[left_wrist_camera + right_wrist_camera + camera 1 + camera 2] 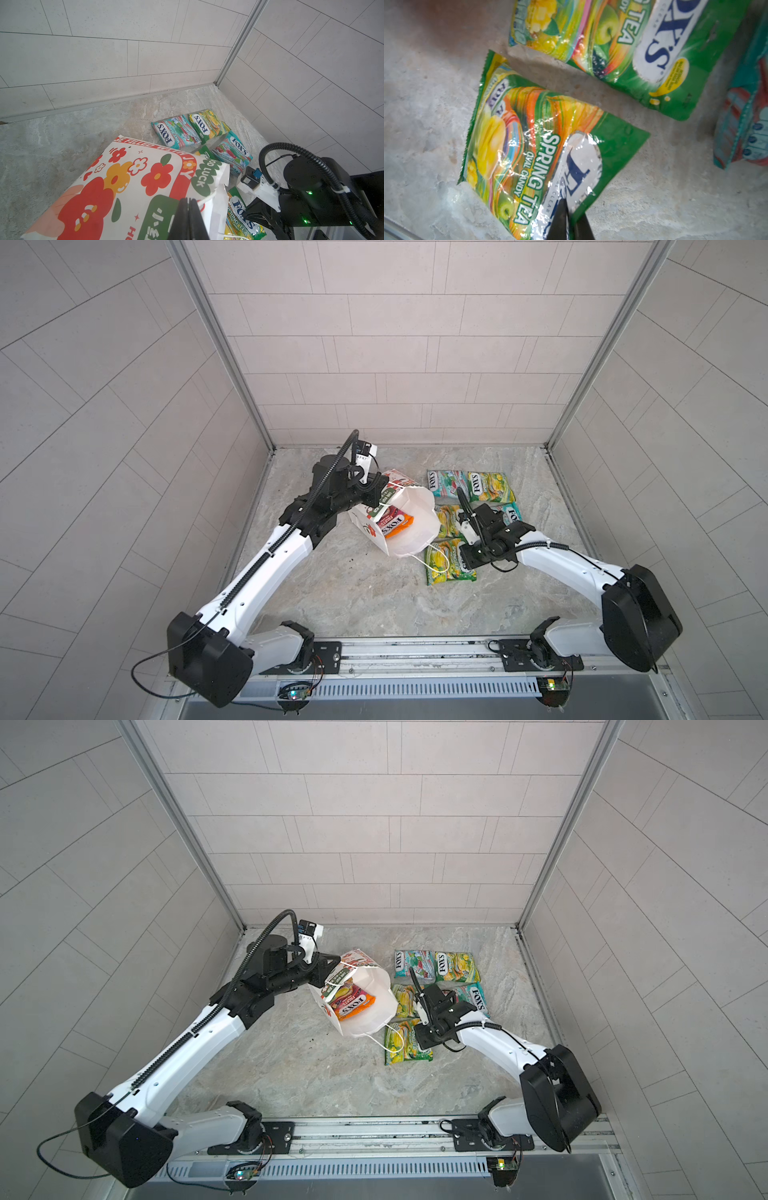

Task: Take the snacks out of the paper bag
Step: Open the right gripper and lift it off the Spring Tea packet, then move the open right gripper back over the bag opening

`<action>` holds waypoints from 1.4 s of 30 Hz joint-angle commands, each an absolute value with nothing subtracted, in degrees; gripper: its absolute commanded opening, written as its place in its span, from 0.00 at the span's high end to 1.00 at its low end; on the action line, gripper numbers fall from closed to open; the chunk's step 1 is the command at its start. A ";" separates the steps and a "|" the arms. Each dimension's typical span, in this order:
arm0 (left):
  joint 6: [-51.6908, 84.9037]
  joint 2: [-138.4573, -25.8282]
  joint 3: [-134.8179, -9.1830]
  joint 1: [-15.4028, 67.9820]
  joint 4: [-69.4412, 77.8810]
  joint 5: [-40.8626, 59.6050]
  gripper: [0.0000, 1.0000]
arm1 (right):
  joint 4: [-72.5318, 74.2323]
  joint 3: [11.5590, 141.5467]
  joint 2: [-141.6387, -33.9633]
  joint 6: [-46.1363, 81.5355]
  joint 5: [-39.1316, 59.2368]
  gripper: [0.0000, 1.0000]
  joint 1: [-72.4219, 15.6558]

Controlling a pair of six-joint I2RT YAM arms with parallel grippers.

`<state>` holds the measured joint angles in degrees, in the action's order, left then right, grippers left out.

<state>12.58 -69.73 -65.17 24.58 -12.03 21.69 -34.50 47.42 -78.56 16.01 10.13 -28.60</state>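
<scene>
The white paper bag (415, 526) (374, 1006) lies tipped on the table with its mouth toward me. My left gripper (188, 200) (373, 498) is shut on its upper rim by the cord handle. One orange-purple snack packet (395, 524) (353, 1004) shows inside. To the right, several packets lie on the table: teal-red ones (446, 483) (513, 512) and green-yellow ones (490, 485) (446, 518). The nearest green-yellow packet (529, 145) (446, 566) lies flat. My right gripper (571, 209) (468, 565) pinches its edge, jaws a sliver apart.
Tiled walls close in the table at the back (395, 364) and on both sides. A metal rail (415, 651) runs along the front edge. The bag's loose cord handle (436, 562) drapes over the nearest packet. Bare marble (353, 597) lies in front of the bag.
</scene>
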 commanded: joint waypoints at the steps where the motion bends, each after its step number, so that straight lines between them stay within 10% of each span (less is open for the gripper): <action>1: 11.77 -68.88 -65.38 24.88 -11.95 21.52 1.00 | -38.06 48.47 -79.48 15.90 4.89 0.78 -28.70; 13: 11.54 -68.99 -65.48 24.88 -12.01 21.87 1.00 | -38.53 48.74 -75.93 20.46 -6.76 0.60 -28.78; 26: 11.93 -68.49 -65.17 24.98 -10.42 25.61 1.00 | -23.19 46.28 -59.81 31.04 19.60 0.62 -31.58; 42: 16.26 -67.02 -63.87 25.48 -5.04 29.04 1.00 | -13.90 51.85 -70.69 35.68 21.28 0.62 -45.51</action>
<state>15.07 -68.90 -64.55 25.19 -8.45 27.77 -16.53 49.36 -68.82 33.76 22.59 -44.51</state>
